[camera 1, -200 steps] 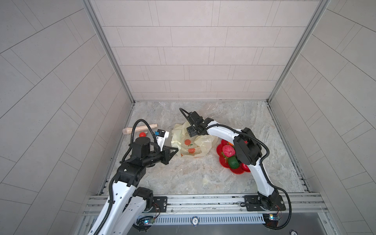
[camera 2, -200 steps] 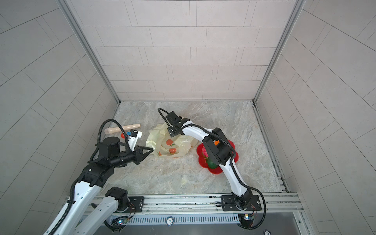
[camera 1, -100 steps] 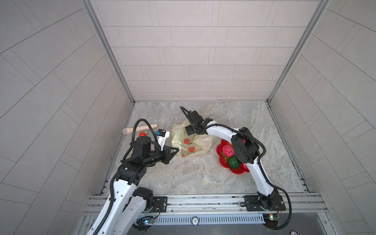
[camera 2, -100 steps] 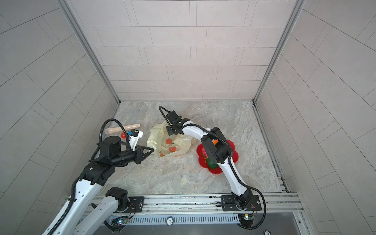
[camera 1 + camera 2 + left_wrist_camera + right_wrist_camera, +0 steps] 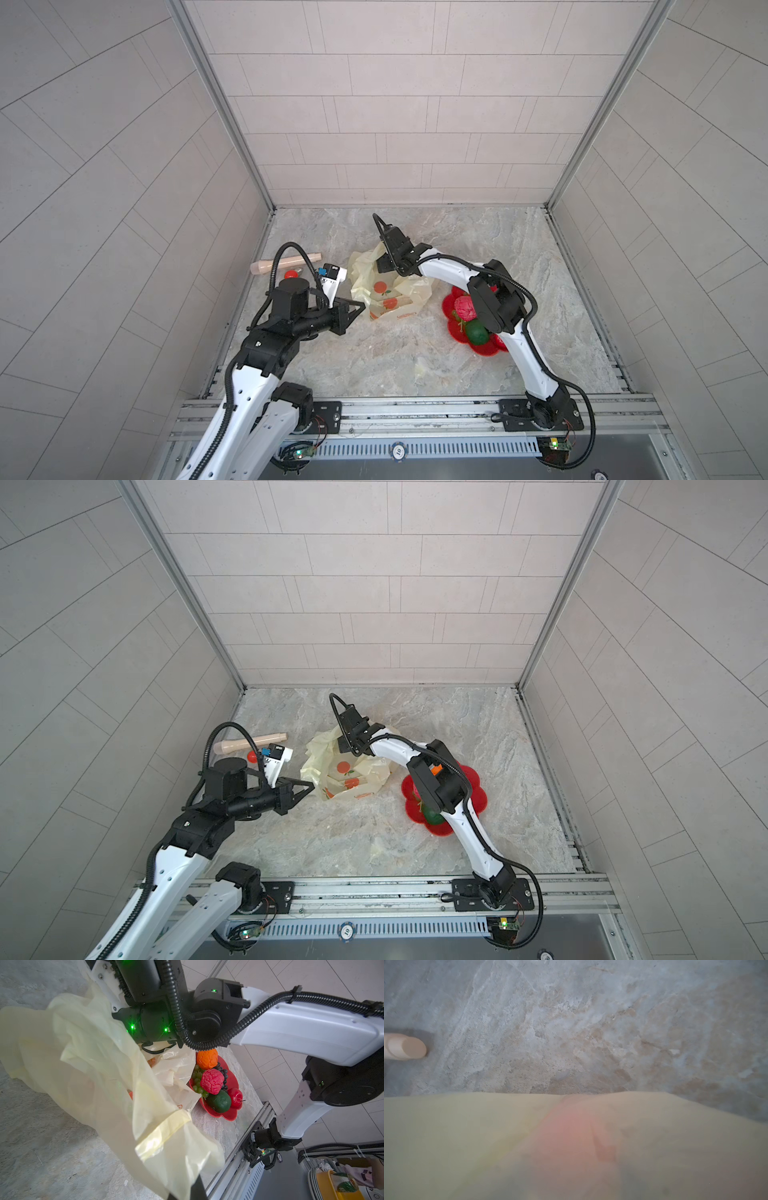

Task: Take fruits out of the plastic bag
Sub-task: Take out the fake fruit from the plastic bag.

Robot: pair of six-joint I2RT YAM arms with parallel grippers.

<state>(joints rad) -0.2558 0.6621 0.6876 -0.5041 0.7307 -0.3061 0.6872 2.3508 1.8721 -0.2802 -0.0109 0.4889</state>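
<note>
The grey stone counter [image 5: 415,357] is the biggest thing here. In the middle of it, a bit to the left, lies the thin pale-yellow plastic bag [image 5: 388,293] with orange pictures printed on it. My white right arm [image 5: 446,266] comes over from the right and dips into the far side of the bag. It has slid a little more to the left than a second ago. I think that means I am going deeper to find a fruit that is left inside.

Just right of the bag sits the red flower-shaped plate [image 5: 484,352]. Six fruits are piled on it already: the green oval fruit [image 5: 219,1101], the pink wrinkly fruit [image 5: 212,1081], the bumpy orange fruit [image 5: 207,1059], the red round fruit [image 5: 235,1097], the green grape bunch [image 5: 197,1084] and the dark purple grape bunch [image 5: 223,1073]. So most of the job looks done.

My left fingers [image 5: 351,311] are pinched together on the left edge of the bag. They have not moved. My right fingers are hidden inside the bag, so I cannot tell if they are apart or together. My right wrist camera sees the counter, the end of a beige rod and a blurry pink patch [image 5: 571,1136] through the plastic. It may be a fruit or a printed picture.
</note>
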